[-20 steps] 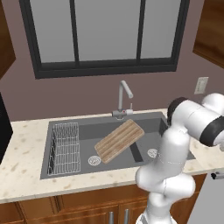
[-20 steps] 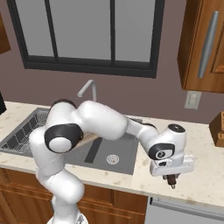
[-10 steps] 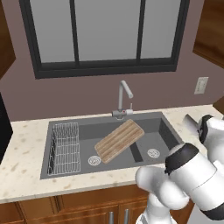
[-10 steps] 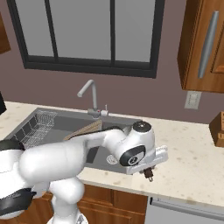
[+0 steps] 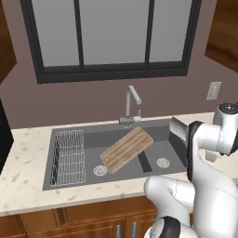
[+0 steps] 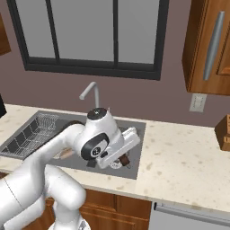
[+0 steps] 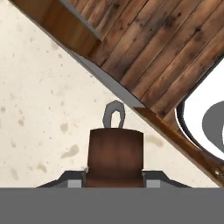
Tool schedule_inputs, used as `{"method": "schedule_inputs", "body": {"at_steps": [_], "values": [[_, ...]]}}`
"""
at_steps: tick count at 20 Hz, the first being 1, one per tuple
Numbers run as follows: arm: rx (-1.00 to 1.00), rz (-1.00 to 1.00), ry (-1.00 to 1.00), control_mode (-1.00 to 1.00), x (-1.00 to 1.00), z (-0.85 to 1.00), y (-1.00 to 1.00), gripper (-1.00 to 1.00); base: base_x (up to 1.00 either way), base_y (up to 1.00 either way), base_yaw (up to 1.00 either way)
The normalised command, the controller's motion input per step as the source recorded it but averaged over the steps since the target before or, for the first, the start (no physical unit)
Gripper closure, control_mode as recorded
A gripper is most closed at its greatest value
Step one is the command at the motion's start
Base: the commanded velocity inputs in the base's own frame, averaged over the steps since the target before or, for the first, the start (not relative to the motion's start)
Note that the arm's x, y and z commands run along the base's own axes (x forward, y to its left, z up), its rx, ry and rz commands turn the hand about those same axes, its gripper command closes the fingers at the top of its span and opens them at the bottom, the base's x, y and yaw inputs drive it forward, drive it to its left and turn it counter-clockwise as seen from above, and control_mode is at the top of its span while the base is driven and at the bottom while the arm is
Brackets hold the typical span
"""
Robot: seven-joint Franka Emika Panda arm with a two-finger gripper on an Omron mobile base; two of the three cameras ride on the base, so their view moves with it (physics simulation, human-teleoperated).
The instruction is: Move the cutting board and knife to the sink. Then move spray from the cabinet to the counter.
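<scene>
**Knife in the tool, board in the sink**

The tool (image 6: 124,160) is pinched on the knife (image 7: 114,148), dark handle between its fingers, pale blade tip pointing away, above the counter (image 6: 188,161) at the sink's (image 5: 79,135) right edge. The board (image 5: 126,149) lies aslant across the sink's divider, beside the rack (image 5: 69,155) and below the faucet (image 5: 131,104).

Kitchen wall under a wide window

We see a dark-framed three-pane window (image 5: 114,35) on a mauve-brown wall (image 6: 134,96), a white wall outlet (image 6: 197,102), and warm-brown wooden lower cupboards (image 5: 69,221) below.
</scene>
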Motion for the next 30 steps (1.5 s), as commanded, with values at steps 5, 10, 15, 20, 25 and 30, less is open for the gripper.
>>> {"method": "schedule_inputs", "body": {"at_steps": [5,10,15,20,25,30], "values": [[-0.16,0.18,0.0,-1.0,0.0,0.58,1.0,1.0,0.0,0.0,0.0],[-0.2,0.15,0.07,-1.0,0.0,0.28,1.0,1.0,0.0,0.0,0.0],[-0.21,0.09,0.04,-1.0,0.18,0.02,0.79,1.0,0.0,0.0,0.0],[-0.16,0.01,0.05,-1.0,0.58,0.0,0.37,1.0,0.0,0.0,0.0],[-0.19,0.0,0.19,-1.0,0.82,-0.01,0.27,1.0,0.0,0.0,0.0],[-0.21,0.0,0.23,-1.0,0.77,-0.15,0.25,1.0,0.0,0.0,0.0]]}}
